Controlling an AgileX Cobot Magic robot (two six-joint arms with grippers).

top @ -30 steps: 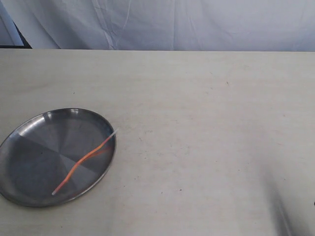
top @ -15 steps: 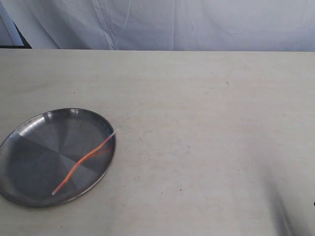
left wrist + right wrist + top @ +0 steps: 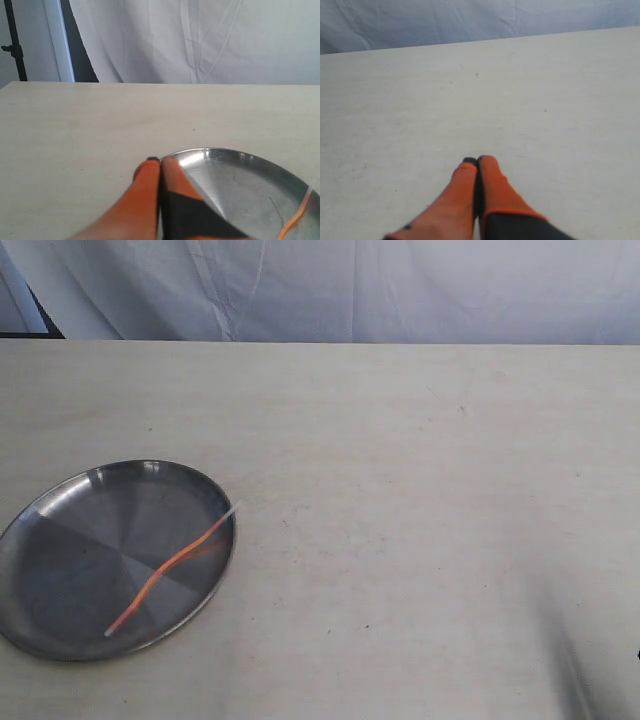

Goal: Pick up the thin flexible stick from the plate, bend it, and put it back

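Observation:
The round silver plate [image 3: 70,550] sits at the table's left front in the exterior view. The thin red-orange stick [image 3: 170,565] lies wavy across its right half, one whitish tip poking over the rim. Neither gripper shows in the exterior view. In the left wrist view my left gripper [image 3: 160,161] is shut with nothing between its orange fingers, hovering high, its tips seen against the left rim of the plate [image 3: 240,172]; a bit of the stick [image 3: 295,217] shows at the frame's edge. My right gripper [image 3: 477,161] is shut and empty above bare table.
The pale table [image 3: 420,520] stretches wide to the right of the plate. A wrinkled white cloth backdrop [image 3: 350,290] hangs behind the table's far edge. A dark shadow [image 3: 575,680] falls at the front right corner.

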